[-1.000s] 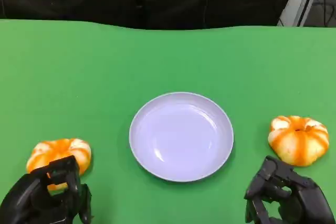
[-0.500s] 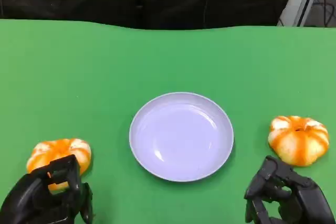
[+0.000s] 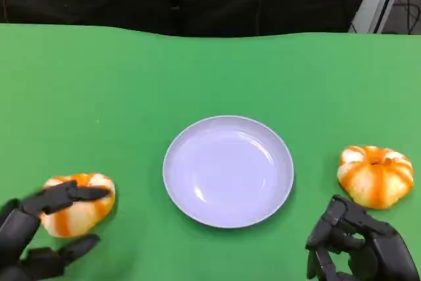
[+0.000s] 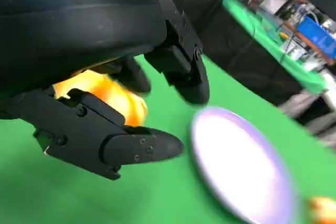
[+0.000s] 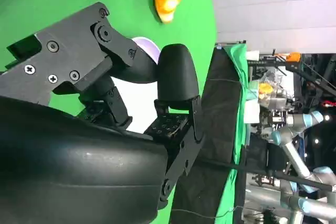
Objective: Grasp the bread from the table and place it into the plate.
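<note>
The left hand (image 3: 39,228), fingers spread, straddles the bread (image 3: 77,204) near the bench's (image 3: 131,83) front-left corner; the plate (image 3: 227,170) lies rightward

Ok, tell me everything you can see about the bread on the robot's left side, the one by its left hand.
The left bread is a round, pumpkin-shaped bun, orange with pale cream stripes between its lobes and a glossy surface. It sits on the green table, apart from the plate's left edge. The left hand has its fingers spread around it: one finger lies over the top, another reaches below. The left wrist view shows it between the fingers. They do not grip it yet.
</note>
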Controlling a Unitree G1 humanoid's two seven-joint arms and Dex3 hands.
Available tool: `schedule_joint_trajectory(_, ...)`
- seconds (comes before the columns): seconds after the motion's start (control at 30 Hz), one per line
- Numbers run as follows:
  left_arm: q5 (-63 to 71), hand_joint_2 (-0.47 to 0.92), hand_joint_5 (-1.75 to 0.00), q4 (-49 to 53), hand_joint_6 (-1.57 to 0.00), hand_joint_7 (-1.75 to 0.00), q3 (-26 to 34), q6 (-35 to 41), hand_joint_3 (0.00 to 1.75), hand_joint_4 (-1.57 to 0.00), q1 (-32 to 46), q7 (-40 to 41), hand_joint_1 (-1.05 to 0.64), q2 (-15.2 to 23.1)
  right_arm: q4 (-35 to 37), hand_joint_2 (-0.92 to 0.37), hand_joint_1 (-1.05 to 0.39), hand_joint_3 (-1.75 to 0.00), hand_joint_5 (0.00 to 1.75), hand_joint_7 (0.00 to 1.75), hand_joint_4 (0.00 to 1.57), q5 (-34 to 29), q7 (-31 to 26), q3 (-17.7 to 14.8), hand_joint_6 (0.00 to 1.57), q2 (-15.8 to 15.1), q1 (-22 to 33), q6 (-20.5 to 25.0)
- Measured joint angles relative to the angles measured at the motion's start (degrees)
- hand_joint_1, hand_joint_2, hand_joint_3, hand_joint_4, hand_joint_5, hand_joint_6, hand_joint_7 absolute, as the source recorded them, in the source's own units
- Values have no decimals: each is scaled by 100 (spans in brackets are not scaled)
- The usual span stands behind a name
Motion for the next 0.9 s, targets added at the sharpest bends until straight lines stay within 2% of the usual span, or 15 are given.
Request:
schedule_joint_trajectory(0.1, 1191, 92, 0, 10, -40, 0, -2, -79, 25, -12, -112, 1062, -82, 361, 0, -61, -13, -112, 175, 154, 81, -1, -38, -2, 74, 0, -29, 37)
schedule_joint_trajectory(0.27, 2363, 92, -1, 7, -38, 0, -343, 489, 15, -13, -337, 1635, -84, 879, 2, -61, -14, -111, 175, 154, 81, -6, -61, 0, 75, 1, -53, 46)
schedule_joint_trajectory(0.5, 2839, 92, -2, 498, -37, 0, -1042, 1202, 12, -16, -717, 1824, -89, 1162, 6, -61, -16, -111, 175, 154, 81, -9, -79, 12, 75, 3, -64, 36)
schedule_joint_trajectory(0.9, 2548, 92, -2, 1892, -37, -1, -1884, 1229, 24, -23, -1605, 1904, -95, 1350, -2, -61, -17, -111, 175, 155, 81, -160, -211, 99, 75, 39, -55, 49)
